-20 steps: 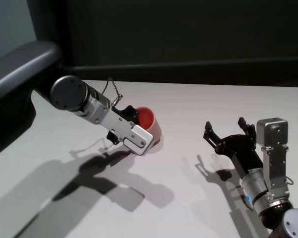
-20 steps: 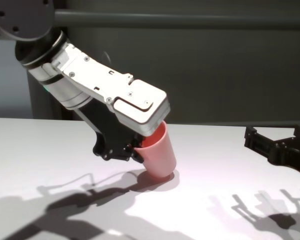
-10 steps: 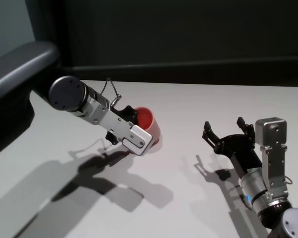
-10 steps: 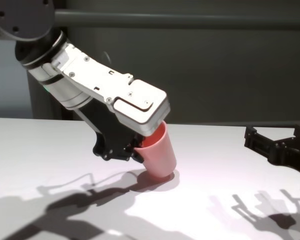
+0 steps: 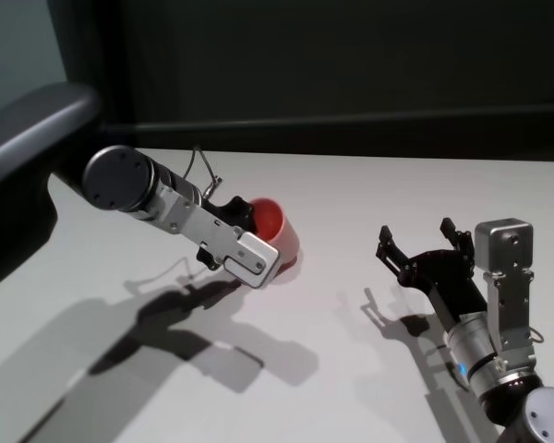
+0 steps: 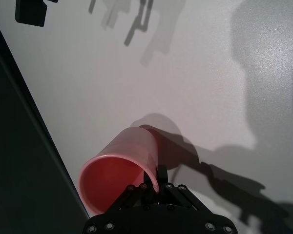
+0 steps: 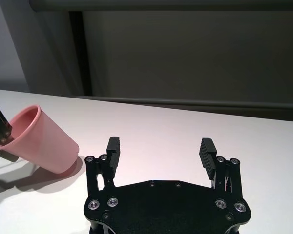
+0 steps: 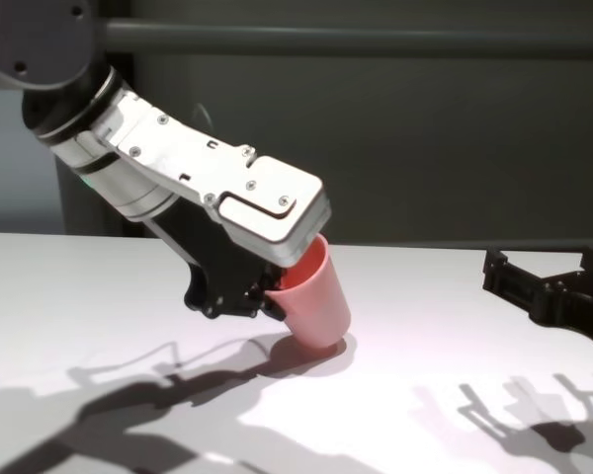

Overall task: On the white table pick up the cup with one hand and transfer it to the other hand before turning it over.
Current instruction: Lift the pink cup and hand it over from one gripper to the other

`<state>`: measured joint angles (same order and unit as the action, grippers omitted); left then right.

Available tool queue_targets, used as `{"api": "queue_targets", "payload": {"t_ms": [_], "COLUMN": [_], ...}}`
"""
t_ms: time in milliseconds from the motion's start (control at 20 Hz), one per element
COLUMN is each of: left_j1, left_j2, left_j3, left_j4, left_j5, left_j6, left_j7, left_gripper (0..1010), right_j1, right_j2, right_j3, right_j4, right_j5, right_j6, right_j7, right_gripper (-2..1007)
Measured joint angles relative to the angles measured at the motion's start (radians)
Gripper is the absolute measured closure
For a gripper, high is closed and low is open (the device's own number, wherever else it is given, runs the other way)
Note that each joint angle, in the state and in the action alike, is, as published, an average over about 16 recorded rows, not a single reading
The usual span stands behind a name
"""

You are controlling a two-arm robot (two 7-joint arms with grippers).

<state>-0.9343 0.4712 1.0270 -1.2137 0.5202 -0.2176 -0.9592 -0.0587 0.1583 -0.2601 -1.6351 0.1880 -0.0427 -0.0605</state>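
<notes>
The pink cup [image 5: 277,227] is tilted on the white table [image 5: 369,194], mouth towards my left arm, base at or just above the tabletop. My left gripper [image 5: 246,221] is shut on the cup's rim; this shows in the chest view [image 8: 280,287] and the left wrist view [image 6: 149,181]. The cup also shows in the chest view [image 8: 317,301], the left wrist view [image 6: 123,163] and the right wrist view [image 7: 41,140]. My right gripper [image 5: 418,237] is open and empty, low over the table to the cup's right, jaws facing the table's far edge.
A dark wall with a rail [image 5: 351,125] runs behind the table's far edge. My left arm's dark upper link [image 5: 23,138] reaches in at the left. Bare tabletop lies between the cup and the right gripper [image 8: 549,272].
My left arm has shifted slightly to the left and lower, and the cup in its grip has tilted a little with it. The right gripper has barely moved.
</notes>
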Motion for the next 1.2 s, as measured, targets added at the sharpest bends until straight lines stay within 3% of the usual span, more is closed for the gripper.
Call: {"api": "queue_targets", "payload": {"t_ms": [750, 1200], "left_j1": [-0.004, 0.005], "left_j2": [0.004, 0.006], "left_j3": [0.013, -0.014], "left_j4": [0.034, 0.066], "left_j5": [-0.047, -0.11], "left_j6": [-0.024, -0.035], "left_j7": [0.053, 0.087], "left_gripper": [959, 959], "right_j1": [0.0, 0.0], "right_j2": [0.0, 0.0], "right_j3": [0.0, 0.0], "right_j4": [0.0, 0.0], "right_j5": [0.0, 0.0], "right_j6": [0.0, 0.0], "right_j7": [0.0, 0.0], "right_gripper": [3, 3]}}
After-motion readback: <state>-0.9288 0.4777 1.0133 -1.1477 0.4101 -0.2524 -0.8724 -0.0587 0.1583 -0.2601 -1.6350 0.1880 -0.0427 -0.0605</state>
